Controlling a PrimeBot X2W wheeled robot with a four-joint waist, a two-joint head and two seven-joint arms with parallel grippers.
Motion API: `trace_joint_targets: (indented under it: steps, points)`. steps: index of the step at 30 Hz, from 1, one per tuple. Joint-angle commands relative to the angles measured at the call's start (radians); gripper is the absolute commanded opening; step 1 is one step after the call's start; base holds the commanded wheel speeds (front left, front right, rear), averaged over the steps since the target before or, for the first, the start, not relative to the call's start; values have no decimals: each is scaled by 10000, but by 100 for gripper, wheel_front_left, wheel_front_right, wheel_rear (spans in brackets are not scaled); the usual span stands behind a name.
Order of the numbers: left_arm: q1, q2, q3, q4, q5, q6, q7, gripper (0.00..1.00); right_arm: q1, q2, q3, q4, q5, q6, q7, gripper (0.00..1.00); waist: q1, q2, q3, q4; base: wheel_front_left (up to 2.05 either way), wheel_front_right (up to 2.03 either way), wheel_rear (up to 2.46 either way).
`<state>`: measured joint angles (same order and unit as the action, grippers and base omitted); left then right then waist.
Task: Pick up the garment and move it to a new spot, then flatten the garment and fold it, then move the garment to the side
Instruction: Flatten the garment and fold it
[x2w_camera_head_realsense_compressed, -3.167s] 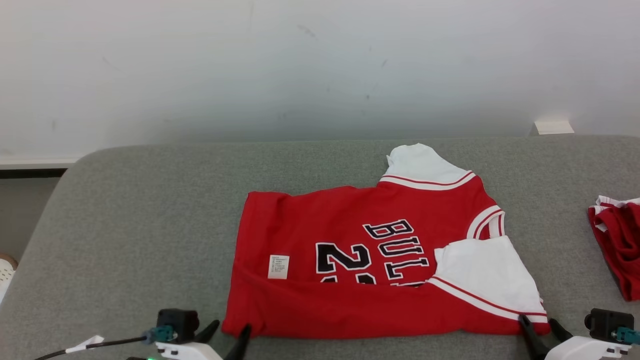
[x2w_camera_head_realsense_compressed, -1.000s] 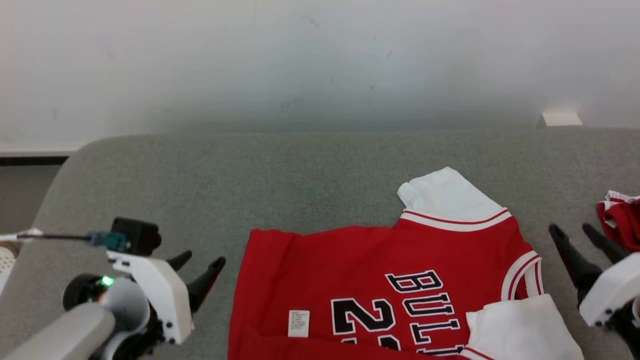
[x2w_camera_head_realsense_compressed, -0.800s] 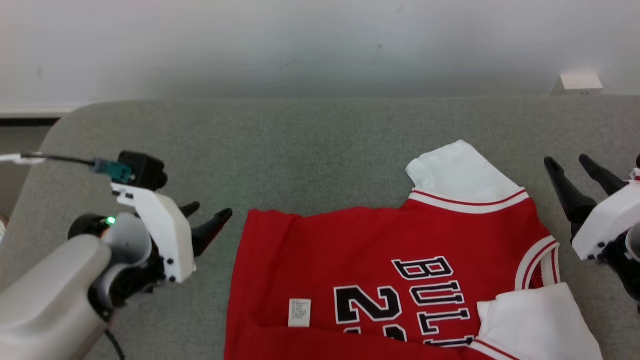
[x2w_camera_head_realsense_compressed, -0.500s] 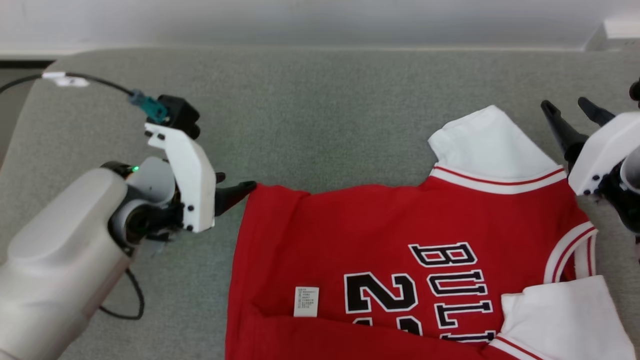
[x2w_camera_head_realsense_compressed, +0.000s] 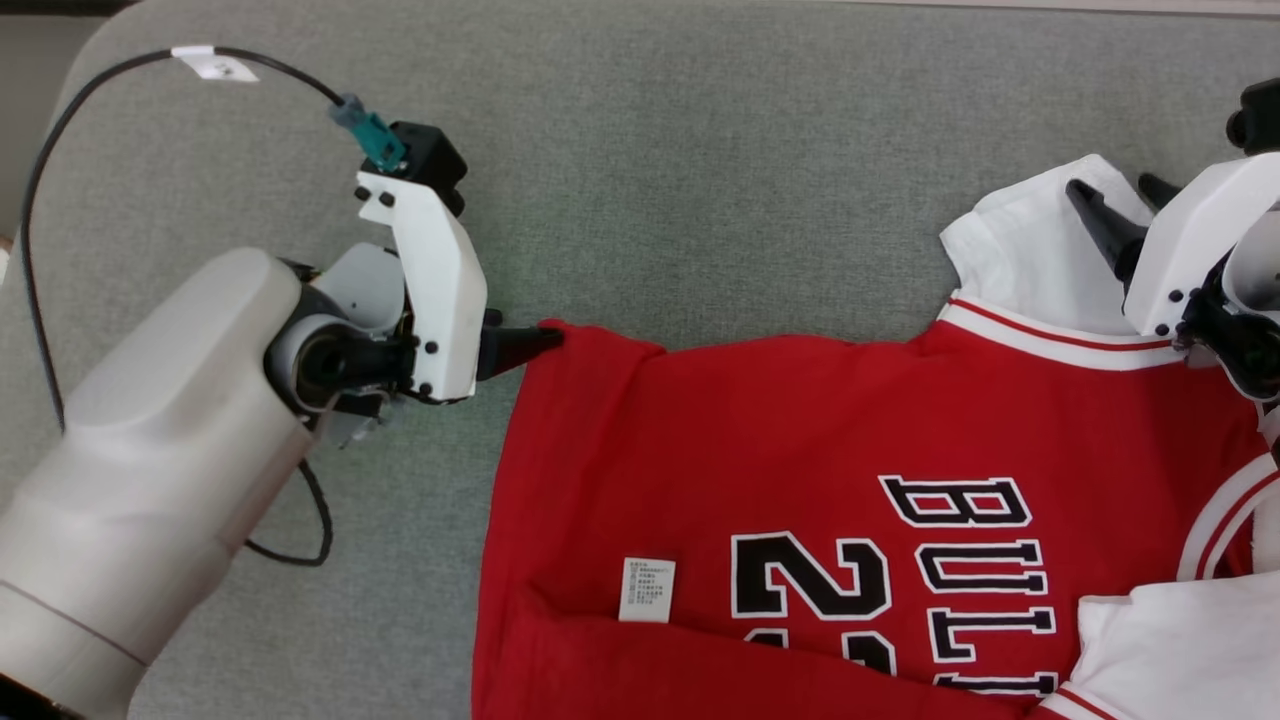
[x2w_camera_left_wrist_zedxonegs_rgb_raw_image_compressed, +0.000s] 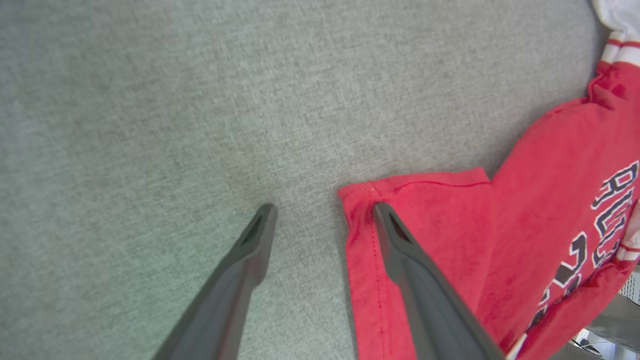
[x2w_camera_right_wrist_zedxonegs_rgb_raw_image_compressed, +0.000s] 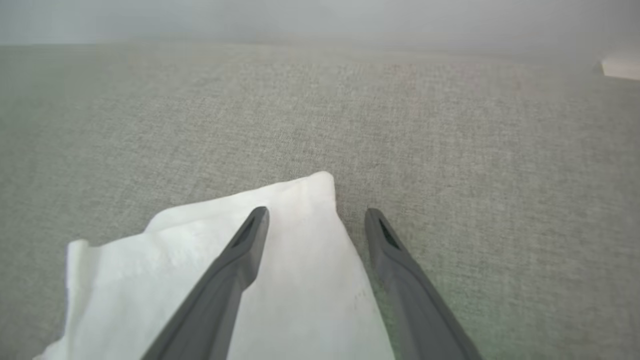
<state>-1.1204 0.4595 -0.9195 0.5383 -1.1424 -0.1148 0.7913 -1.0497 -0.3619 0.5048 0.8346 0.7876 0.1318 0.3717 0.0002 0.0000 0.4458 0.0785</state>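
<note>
left hand (x2w_camera_left_wrist_zedxonegs_rgb_raw_image_compressed: 324, 210): open, jaws spread wide. its two dark fingers (x2w_camera_left_wrist_zedxonegs_rgb_raw_image_compressed: 420, 285) straddle the side hem at the far left corner of the garment (x2w_camera_head_realsense_compressed: 800, 430). in the left wrist view one finger lies over the red corner just inside the stitched hem, and the other lies over the bare tabletop (x2w_camera_head_realsense_compressed: 700, 150) beside it. whether either tip touches the cloth cannot be told. a black cable (x2w_camera_head_realsense_compressed: 40, 200) loops from the wrist camera plug around the pale forearm.

right hand (x2w_camera_right_wrist_zedxonegs_rgb_raw_image_compressed: 316, 214): open, jaws spread wide. it straddles the outer edge of the far white sleeve (x2w_camera_right_wrist_zedxonegs_rgb_raw_image_compressed: 300, 280). one finger lies over the sleeve near its corner, and the other lies over bare tabletop just beside that edge. contact with the cloth cannot be told.

garment: a red jersey with white sleeves, lying spread on the grey fabric-covered tabletop, between the two hands. the collar end points to the robot's right and the bottom hem to its left. the near edge is folded up over the body, and the fold covers the lower part of the black number (x2w_camera_head_realsense_compressed: 810, 590). black lettering (x2w_camera_head_realsense_compressed: 960, 500) outlined in white sits beside the number. a small white label (x2w_camera_head_realsense_compressed: 647, 590) lies on the red cloth just above the fold. the near white sleeve (x2w_camera_head_realsense_compressed: 1170, 640) lies folded over the body at the lower right of the head view.
</note>
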Motion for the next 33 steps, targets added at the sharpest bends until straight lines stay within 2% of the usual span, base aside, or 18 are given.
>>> trace_joint_targets:
  steps: [1,7,10,16,18,19,20,21,23,24,33]
  points:
    - [-61,-66,-70,55,-104,-51,115,100,-184,-39,160,240,151,-24,56,100,-2,0,89,68,0,0,0]
    - [-172,-179,-189,93,-325,-97,395,100,-140,105,1026,668,983,-21,842,100,-2,0,229,142,0,0,0]
    - [-191,-163,-156,42,-439,-118,489,100,-69,48,1413,592,1351,-9,975,51,-2,0,207,110,0,0,0]
    - [-90,-17,-127,-130,-797,-143,894,100,-11,-103,2040,493,1989,-9,925,40,-2,0,118,17,0,0,0]
    - [-15,-82,-142,-199,-949,-145,999,100,-4,-121,2235,433,2193,-9,856,24,-2,0,118,-10,0,0,0]
    - [-56,-61,-194,-243,-810,-142,966,100,-14,-128,2339,402,2291,-9,811,9,-2,0,130,-22,0,0,0]
    - [-105,-35,-258,-247,-647,-135,864,100,-45,-142,2438,376,2371,-10,738,0,-2,0,149,-34,0,0,0]
    - [-116,-42,-304,-230,-568,-136,835,80,-79,-155,2526,363,2436,-12,698,0,-2,0,167,-47,0,0,0]
    - [-135,-117,-311,-150,-500,-139,719,33,-142,-140,2753,320,2536,-12,517,0,-2,0,188,-84,0,0,0]
    - [-149,-148,-298,-120,-491,-142,662,0,-165,-140,2832,314,2592,-12,399,0,-2,0,184,-105,0,0,0]
    - [-108,-18,-301,245,-350,-161,60,0,-294,-389,3173,512,3179,-12,-1331,0,-2,0,-536,-220,0,0,0]
